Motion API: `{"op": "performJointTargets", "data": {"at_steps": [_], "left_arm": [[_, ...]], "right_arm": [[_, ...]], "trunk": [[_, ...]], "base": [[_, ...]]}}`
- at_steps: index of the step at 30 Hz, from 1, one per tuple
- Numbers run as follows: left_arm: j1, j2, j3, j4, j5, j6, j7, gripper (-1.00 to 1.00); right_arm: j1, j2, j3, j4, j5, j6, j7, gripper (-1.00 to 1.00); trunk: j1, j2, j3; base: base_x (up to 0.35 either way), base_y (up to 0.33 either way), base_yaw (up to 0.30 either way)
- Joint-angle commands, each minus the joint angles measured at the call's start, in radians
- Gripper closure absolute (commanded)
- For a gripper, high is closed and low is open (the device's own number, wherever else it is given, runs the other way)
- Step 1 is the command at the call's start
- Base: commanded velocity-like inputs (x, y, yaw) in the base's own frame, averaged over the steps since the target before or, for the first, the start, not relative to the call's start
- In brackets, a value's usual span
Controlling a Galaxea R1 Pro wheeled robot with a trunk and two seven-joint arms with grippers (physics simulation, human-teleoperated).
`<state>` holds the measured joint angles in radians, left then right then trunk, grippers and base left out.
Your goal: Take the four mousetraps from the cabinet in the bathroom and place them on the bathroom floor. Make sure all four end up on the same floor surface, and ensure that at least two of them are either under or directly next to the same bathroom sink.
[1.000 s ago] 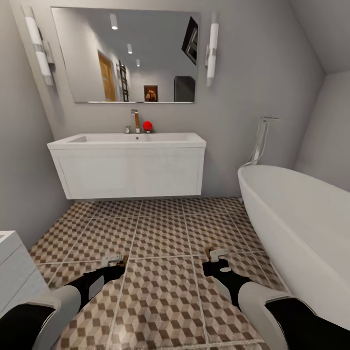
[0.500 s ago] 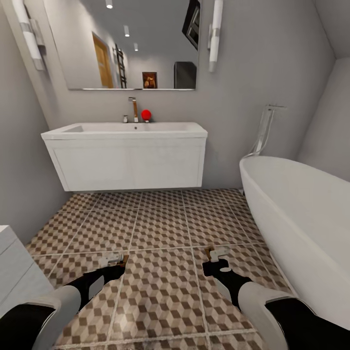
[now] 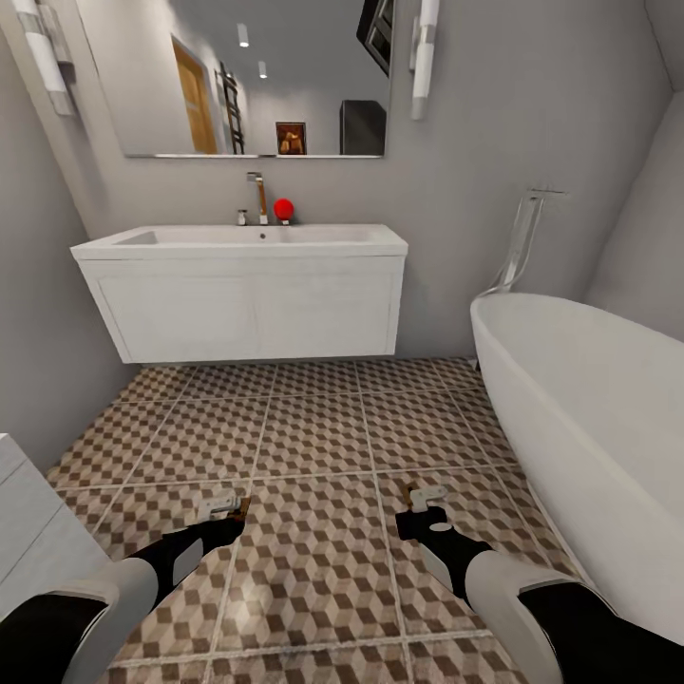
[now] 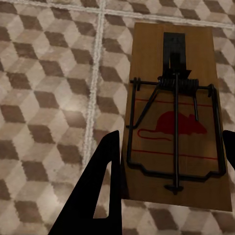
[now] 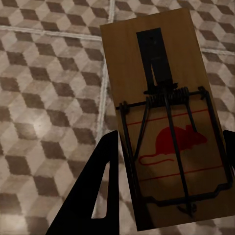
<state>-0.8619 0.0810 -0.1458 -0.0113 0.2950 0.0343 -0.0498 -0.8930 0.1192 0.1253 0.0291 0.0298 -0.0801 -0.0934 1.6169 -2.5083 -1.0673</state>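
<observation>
My left gripper (image 3: 226, 510) is shut on a mousetrap (image 4: 174, 112), a brown wooden board with a black wire spring and a red mouse print, held low over the bathroom floor (image 3: 313, 437). A second mousetrap (image 5: 161, 107) of the same kind sits in my right gripper (image 3: 425, 499), which is shut on it. In each wrist view, black fingers (image 4: 100, 186) (image 5: 100, 186) flank the board above the cube-pattern tiles. Straight ahead against the far wall hangs the sink (image 3: 237, 237), with a chrome tap on a white vanity (image 3: 247, 309). The cabinet is in view.
A white oval bathtub (image 3: 589, 408) runs along the right side. The corner of a white unit (image 3: 24, 518) juts in at the lower left. A red ball (image 3: 283, 209) sits on the sink's back edge under a mirror (image 3: 247, 76). Tiled floor lies between me and the vanity.
The whole picture has shifted: the sink and vanity look larger and higher, so the camera has come closer. Both grippers keep their places in view with the traps.
</observation>
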Motion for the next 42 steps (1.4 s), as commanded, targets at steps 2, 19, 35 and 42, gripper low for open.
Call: {"op": "performJointTargets", "data": {"at_steps": [2,19,35,42], "left_arm": [[0.000,0.001,-0.008,-0.001,0.009,0.001,-0.002,1.00],[0.000,0.000,-0.008,-0.002,0.009,-0.022,-0.001,1.00],[0.000,0.000,-0.008,-0.001,0.010,-0.036,-0.001,1.00],[0.000,0.000,-0.008,-0.001,0.010,-0.036,-0.001,1.00]], "right_arm": [[-0.001,0.000,0.007,0.003,0.001,-0.005,-0.003,1.00],[-0.001,-0.001,0.007,0.003,0.001,-0.005,-0.003,1.00],[-0.001,-0.001,0.007,0.003,0.001,-0.004,-0.003,1.00],[-0.001,-0.001,0.007,0.003,0.001,-0.004,-0.003,1.00]], "trunk": [[0.000,0.000,-0.001],[0.000,0.000,-0.001],[0.000,0.000,-0.001],[0.000,0.000,-0.001]], "base": [[0.000,0.000,0.000],[0.106,0.000,0.000],[0.319,0.000,0.000],[0.322,0.000,0.000]]}}
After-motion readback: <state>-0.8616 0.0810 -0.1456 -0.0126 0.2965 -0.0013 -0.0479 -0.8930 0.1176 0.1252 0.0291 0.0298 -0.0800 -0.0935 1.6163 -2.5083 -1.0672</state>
